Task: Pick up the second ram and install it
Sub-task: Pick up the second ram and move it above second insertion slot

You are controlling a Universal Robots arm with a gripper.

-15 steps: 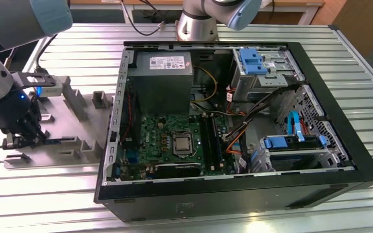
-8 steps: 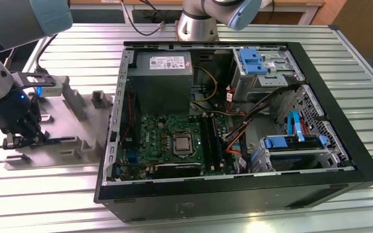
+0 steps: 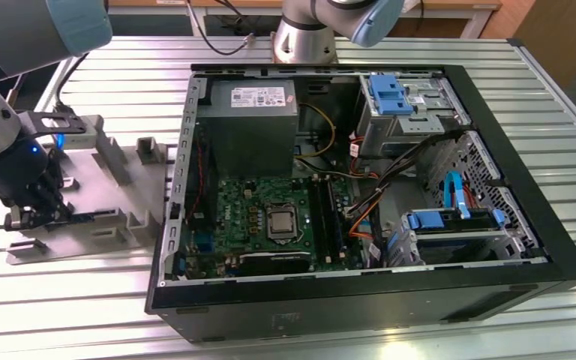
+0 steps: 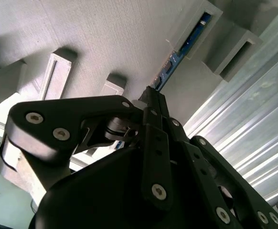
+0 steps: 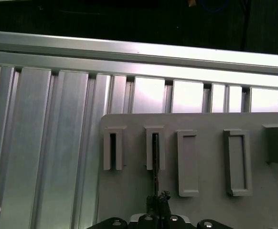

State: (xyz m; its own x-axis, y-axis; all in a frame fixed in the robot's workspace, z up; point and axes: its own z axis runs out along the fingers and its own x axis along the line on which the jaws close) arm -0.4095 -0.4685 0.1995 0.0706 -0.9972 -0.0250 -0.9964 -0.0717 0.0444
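Note:
The second ram (image 4: 189, 40) is a thin blue-green strip standing on edge in a slot of the grey holder (image 4: 105, 38). In the first wrist view the ram (image 5: 155, 157) is a dark edge running out of the second slot of the holder (image 5: 210, 210). My gripper (image 5: 158, 196) is shut on its near end. The second wrist view has the gripper (image 4: 152, 93) closed where the strip ends. At the exterior view's left, the gripper (image 3: 30, 217) sits low over the holder (image 3: 108, 187), with the ram (image 3: 83, 217) a thin dark line beside it.
An open black computer case (image 3: 368, 292) lies to the exterior view's right of the holder, with the green motherboard (image 3: 258, 206) and its dark memory slots (image 3: 326, 214) inside. Another arm's base (image 3: 308, 37) stands behind the case. All rests on a ribbed aluminium table (image 3: 68, 285).

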